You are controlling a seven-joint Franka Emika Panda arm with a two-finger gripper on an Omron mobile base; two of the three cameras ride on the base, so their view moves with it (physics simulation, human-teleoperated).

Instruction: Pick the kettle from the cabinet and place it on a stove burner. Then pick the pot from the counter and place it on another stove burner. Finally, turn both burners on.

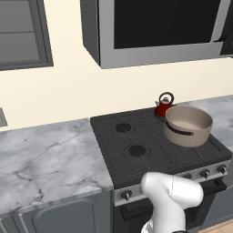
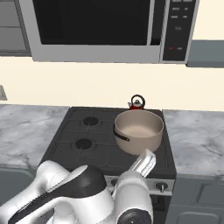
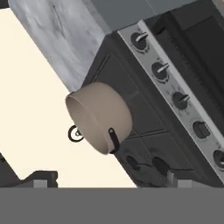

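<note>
Two fingertips barely poke up at the bottom of my hand view, spread wide, holding nothing. Gripper (image 3: 107, 186) faces the knob row. Five knobs (image 3: 160, 70) counted there. One pot (image 2: 139, 130) sits on the right front burner, one kettle (image 2: 137, 103) just behind it on the back burner. Two left burners (image 1: 123, 128) bare. Placing looks done; knob-turning is next, needs closing onto a right-side knob.
</note>
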